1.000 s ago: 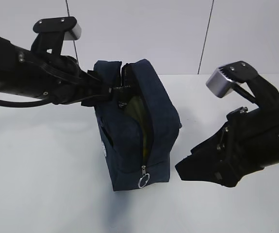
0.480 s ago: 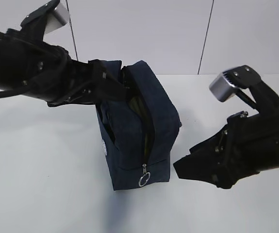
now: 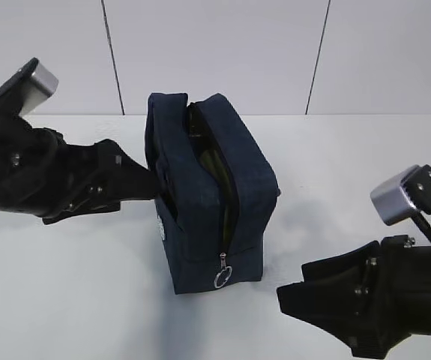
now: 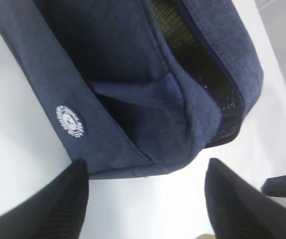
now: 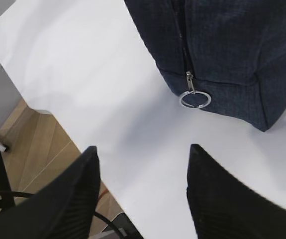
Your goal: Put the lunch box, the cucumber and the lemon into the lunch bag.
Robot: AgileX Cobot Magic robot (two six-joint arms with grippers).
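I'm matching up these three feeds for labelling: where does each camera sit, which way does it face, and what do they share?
Exterior view: faces the table at a downward slant, on the lunch bag, left gripper and right gripper.
Left wrist view: on the left arm, looking past open fingers at the bag's logo side.
Right wrist view: on the right arm, looking past open fingers at the zipper ring.
Shared: all show the bag; exterior and right wrist show the ring.

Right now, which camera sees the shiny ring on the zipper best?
The right wrist view: the ring pull hangs large and unblocked at the lunch bag's bottom corner. The exterior view shows it small. The left wrist view doesn't show it.
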